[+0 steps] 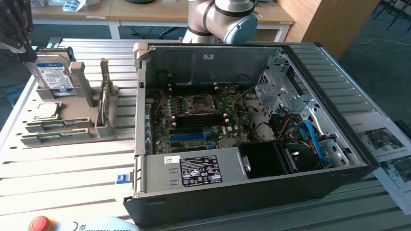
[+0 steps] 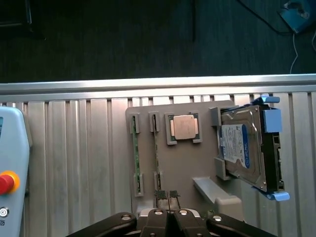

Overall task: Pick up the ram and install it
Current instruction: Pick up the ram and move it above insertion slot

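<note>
You had the slatted grey metal counter (image 2: 74, 148) beneath the jaws, and on it the flat grey plastic holder (image 2: 187, 163). The ram, a long thin green circuit-board stick (image 2: 156, 153), stood on edge in its slot, near end just ahead of the jaws, which were pressed together on nothing. I judged it light, stiff, brittle: best taken by its flat faces mid-length, clear of the contacts.

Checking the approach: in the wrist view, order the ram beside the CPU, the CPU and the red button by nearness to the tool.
1. Ram, tray slot, beside the tool.
2. CPU, tray pocket.
3. Red button, off the tray.
</note>
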Robot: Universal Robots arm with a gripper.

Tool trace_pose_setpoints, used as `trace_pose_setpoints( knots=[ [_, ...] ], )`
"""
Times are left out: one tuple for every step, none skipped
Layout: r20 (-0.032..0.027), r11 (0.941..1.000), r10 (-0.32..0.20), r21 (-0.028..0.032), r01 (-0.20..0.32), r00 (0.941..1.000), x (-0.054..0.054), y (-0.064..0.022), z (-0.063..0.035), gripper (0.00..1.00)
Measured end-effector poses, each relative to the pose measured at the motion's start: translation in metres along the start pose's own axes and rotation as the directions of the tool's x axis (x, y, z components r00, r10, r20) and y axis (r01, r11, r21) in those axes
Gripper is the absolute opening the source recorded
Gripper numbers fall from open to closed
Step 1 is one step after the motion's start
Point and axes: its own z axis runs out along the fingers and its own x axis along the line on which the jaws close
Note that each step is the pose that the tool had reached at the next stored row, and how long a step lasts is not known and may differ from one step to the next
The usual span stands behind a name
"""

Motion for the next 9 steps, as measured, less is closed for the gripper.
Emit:
trace_pose_setpoints(
  knots=[
    [-0.0004,1.0000,-0.009,-0.0002,0.009,1.0000,0.0000,0.0000,0.0000,0.11],
    [-0.0007,0.9999,-0.017,-0.0004,0.017,0.9999,0.0000,0.0000,0.0000,0.11],
    [-0.0011,0.9997,-0.024,-0.0006,0.024,0.9997,0.0000,0.0000,0.0000,0.11],
    [-0.0014,0.9995,-0.032,-0.0008,0.032,0.9995,0.0000,0.0000,0.0000,0.11],
    [-0.0018,0.9992,-0.040,-0.0009,0.040,0.9992,0.0000,0.0000,0.0000,0.11],
    [-0.0021,0.9989,-0.046,-0.0011,0.046,0.9989,0.0000,0.0000,0.0000,0.11],
    [-0.0024,0.9986,-0.053,-0.0013,0.053,0.9986,0.0000,0.0000,0.0000,0.11],
    [-0.0027,0.9982,-0.060,-0.0014,0.060,0.9982,0.0000,0.0000,0.0000,0.11],
    [-0.0029,0.9978,-0.066,-0.0016,0.066,0.9978,0.0000,0.0000,0.0000,0.11]
  ],
)
